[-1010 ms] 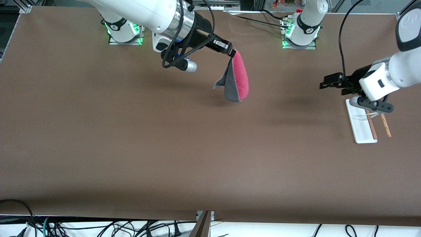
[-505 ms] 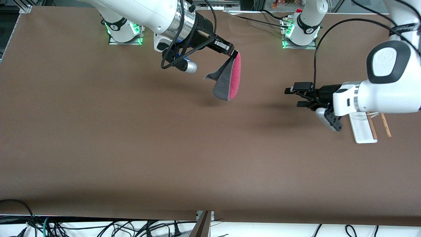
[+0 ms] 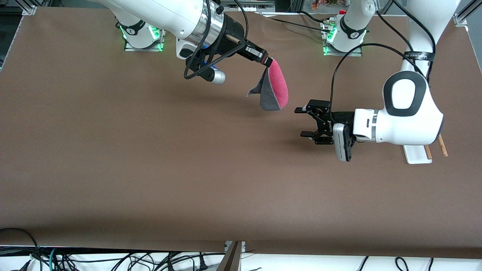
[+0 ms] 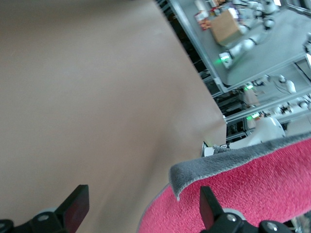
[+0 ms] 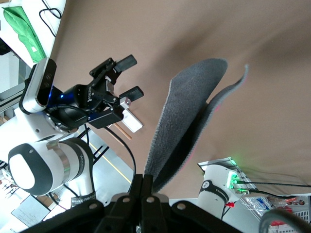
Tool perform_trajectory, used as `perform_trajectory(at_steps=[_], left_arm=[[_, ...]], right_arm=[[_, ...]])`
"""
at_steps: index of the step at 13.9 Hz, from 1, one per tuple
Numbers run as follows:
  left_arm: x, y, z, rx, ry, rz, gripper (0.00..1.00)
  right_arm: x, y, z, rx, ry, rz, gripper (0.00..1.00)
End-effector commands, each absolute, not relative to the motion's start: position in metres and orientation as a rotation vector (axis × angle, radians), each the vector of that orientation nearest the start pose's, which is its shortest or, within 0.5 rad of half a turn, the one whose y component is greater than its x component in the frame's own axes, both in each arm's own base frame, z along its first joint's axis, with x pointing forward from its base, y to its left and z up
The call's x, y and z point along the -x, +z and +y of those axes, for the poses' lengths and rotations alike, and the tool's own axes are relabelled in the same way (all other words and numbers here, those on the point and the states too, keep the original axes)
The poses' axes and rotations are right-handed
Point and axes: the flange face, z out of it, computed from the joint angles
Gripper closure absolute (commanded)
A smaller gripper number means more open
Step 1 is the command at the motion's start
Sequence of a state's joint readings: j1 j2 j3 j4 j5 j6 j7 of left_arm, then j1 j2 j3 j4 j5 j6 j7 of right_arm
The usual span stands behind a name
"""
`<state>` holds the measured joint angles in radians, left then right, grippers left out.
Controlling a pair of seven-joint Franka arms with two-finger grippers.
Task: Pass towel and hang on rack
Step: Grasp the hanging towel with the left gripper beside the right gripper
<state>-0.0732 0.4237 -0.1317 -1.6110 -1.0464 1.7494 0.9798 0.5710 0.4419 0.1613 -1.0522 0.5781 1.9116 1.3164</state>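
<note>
The towel (image 3: pixel 274 90) hangs folded in the air over the middle of the table, pink side out, grey inside. My right gripper (image 3: pixel 267 61) is shut on its top corner. The right wrist view shows the grey face of the towel (image 5: pixel 189 111) dangling from the shut right gripper (image 5: pixel 149 187). My left gripper (image 3: pixel 302 122) is open, level with the towel's lower edge and a short gap from it. In the left wrist view the towel (image 4: pixel 252 194) fills the lower right, by the open left gripper's right-hand finger. The rack (image 3: pixel 416 154) stands under the left arm's forearm, mostly hidden by the left arm.
Brown table cloth (image 3: pixel 150 169) spreads wide under both arms. The arms' bases (image 3: pixel 342 37) stand along the table's edge farthest from the front camera. The left arm's black cable (image 3: pixel 339 64) loops above the table. Cables lie past the nearest table edge.
The left arm swung from over the rack to the table's middle, its open gripper now close to the towel. The towel swayed a little. The right arm stayed put.
</note>
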Motion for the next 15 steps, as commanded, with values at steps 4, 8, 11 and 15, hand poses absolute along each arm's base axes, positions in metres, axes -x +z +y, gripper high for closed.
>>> perform_trajectory(at_steps=[4,8,11,15], left_arm=[[-0.631,0.401,-0.234,-1.664,0.403,-1.109,0.00],[-0.629,0.403,-0.261,-1.667,0.509,-1.166,0.01],[-0.611,0.406,-0.284,-1.629,0.492,-1.162,0.15],[-0.592,0.406,-0.286,-1.631,0.463,-1.167,0.16]], right_arm=[[-0.523,0.656,0.481,2.245,0.445,0.827,1.00],[-0.522,0.657,0.481,2.245,0.446,0.828,1.00],[-0.523,0.657,0.480,2.245,0.445,0.829,1.00],[-0.522,0.657,0.481,2.245,0.446,0.828,1.00]])
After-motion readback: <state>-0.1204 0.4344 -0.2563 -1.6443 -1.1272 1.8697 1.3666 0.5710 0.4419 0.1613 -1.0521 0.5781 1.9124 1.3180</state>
